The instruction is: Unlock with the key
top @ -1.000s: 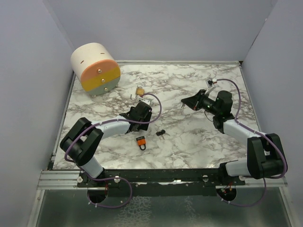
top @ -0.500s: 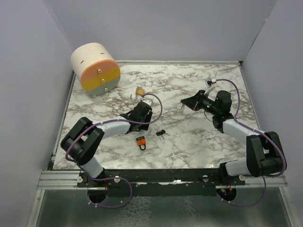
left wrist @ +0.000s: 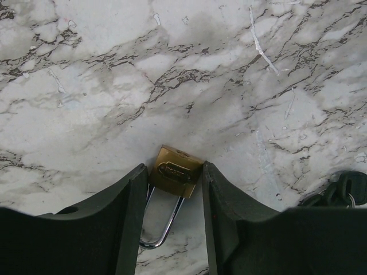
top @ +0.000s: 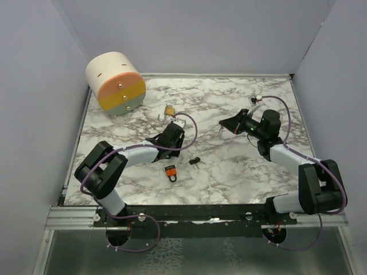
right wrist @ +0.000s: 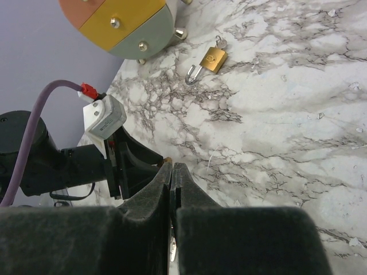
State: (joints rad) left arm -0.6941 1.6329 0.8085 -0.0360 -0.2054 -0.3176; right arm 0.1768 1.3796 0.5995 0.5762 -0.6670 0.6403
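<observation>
**Currently clamping the brass lock on the marble**

Well, I am looking down on a white table (top: 241, 172) veined in grey like marble; pale lilac-grey walls (top: 200, 34) are closing it in on three sides; a metal rail (top: 189, 215) is running along the near edge by the arm bases. In the far left corner a cream drum (top: 109, 71) is lying on its side; its round face is showing an orange, a yellow and a grey-green band, each with small metal knobs; all are sitting shut, so I cannot tell what is inside.

The left gripper (left wrist: 174, 168) is reaching toward the middle of the table; through its wrist camera I am seeing its jaws pressing against both sides of a brass padlock (left wrist: 175, 179); the lock is lying flat on the marble with its steel shackle pointing back toward the wrist. Black keys (top: 196, 161) are lying just to its right; an orange padlock (top: 170, 172) is lying on the near side of it; a second brass padlock (top: 170, 109) is lying between the left gripper and the drum.

The right gripper (right wrist: 172, 167) is pointing across at the left one, right of centre; its fingers are pressing together, and I cannot tell whether anything is pinched between them.
</observation>
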